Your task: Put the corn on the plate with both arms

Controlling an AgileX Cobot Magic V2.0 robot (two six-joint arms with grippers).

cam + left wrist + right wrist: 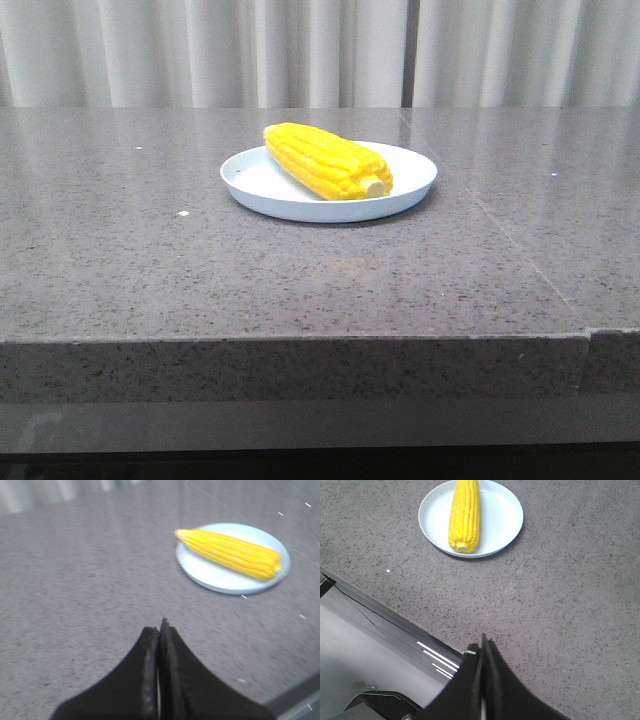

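Note:
The yellow corn (327,160) lies across the pale blue-white plate (262,185) at the middle of the grey table, its pale stub end toward the front right. No arm shows in the front view. In the left wrist view the corn (229,553) rests on the plate (215,577) well away from my left gripper (159,627), which is shut with nothing in it. In the right wrist view the corn (464,514) on the plate (502,515) is far from my right gripper (481,645), shut and holding nothing, above the table's front edge.
The speckled grey stone table (150,250) has a seam (520,250) running along its right part. White curtains (200,50) hang behind it. The table's front edge and a dark frame (380,620) below it show in the right wrist view.

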